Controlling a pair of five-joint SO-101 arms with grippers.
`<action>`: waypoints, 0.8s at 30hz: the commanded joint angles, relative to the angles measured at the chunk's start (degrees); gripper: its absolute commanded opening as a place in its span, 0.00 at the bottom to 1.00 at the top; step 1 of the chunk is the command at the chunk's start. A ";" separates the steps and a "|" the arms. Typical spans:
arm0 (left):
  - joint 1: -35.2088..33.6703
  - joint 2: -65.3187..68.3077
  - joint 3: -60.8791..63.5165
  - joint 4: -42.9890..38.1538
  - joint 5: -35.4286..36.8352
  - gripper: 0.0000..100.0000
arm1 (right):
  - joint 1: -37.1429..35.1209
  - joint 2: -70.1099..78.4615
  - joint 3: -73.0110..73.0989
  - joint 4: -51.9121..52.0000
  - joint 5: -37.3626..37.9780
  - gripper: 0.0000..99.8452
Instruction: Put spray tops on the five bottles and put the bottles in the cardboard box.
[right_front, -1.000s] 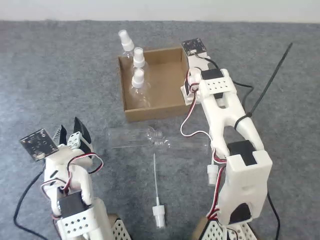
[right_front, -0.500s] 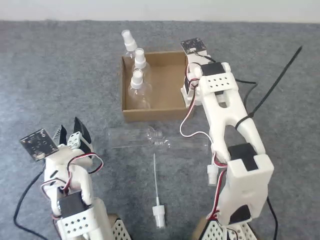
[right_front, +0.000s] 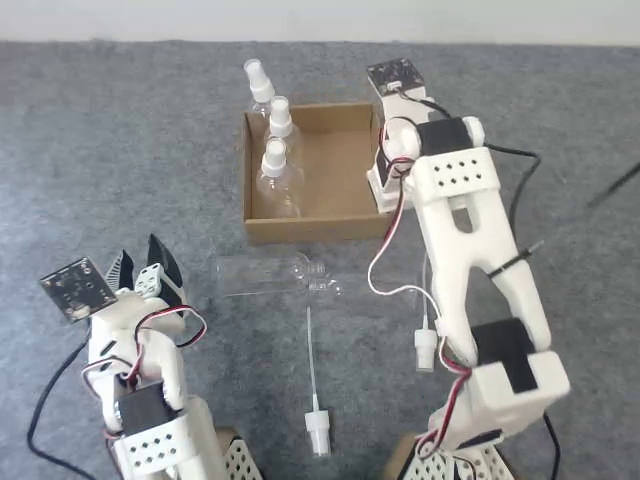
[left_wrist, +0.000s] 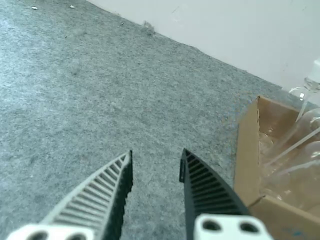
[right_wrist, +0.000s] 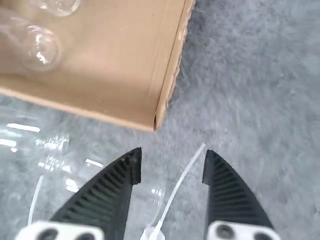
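Movement: right gripper (right_wrist: 171, 156) swings off the cardboard box (right_front: 310, 230), jaws spread near a loose spray top (right_front: 426, 348); left gripper (left_wrist: 156, 159) parted too. Capping looks next.

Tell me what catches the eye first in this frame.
A cardboard box stands at the far middle with three capped bottles at its left wall. In front of it an uncapped bottle lies on the carpet, and the right gripper hangs open over a loose spray top.

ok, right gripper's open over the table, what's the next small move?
Probably lower the right gripper and close on the spray top. Its tube lies between the open fingers, and an uncapped bottle lies in front of the cardboard box waiting for it.
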 joint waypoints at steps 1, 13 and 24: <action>-0.09 -0.97 -0.57 0.26 -0.35 0.14 | -2.42 -7.25 -3.25 4.44 3.78 0.17; -0.09 -0.97 -0.57 0.26 -0.35 0.14 | -11.65 -13.41 -3.08 16.57 9.49 0.17; -0.18 -0.97 -0.57 0.26 -0.35 0.14 | -16.48 -18.59 8.09 14.02 11.52 0.17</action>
